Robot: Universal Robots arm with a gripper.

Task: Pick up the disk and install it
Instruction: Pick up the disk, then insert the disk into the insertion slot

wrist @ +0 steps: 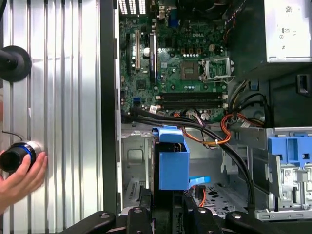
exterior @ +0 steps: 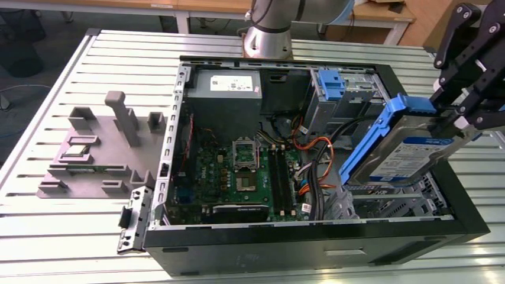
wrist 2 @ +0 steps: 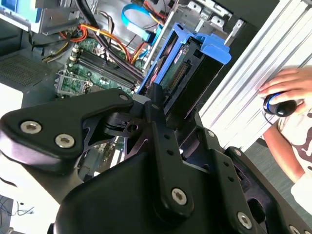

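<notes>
Clamped in the claw (exterior: 459,115): the disk (exterior: 402,151), tilted, raised over the open computer case (exterior: 316,242) on the desk (exterior: 118,53). Inside the case: motherboard (exterior: 236,171), grey power supply (exterior: 229,86), blue caddy (exterior: 335,86), cables (exterior: 325,155).

Open computer case (exterior: 316,251) lies on its side on slatted aluminium table (exterior: 71,236). Inside: green motherboard (exterior: 236,174), grey power supply (exterior: 225,86) at the far wall, blue caddy (exterior: 333,81) near it, orange cables (exterior: 330,157). Grey fixture (exterior: 103,148) sits on the table, at the exterior view's left of the case.
</notes>
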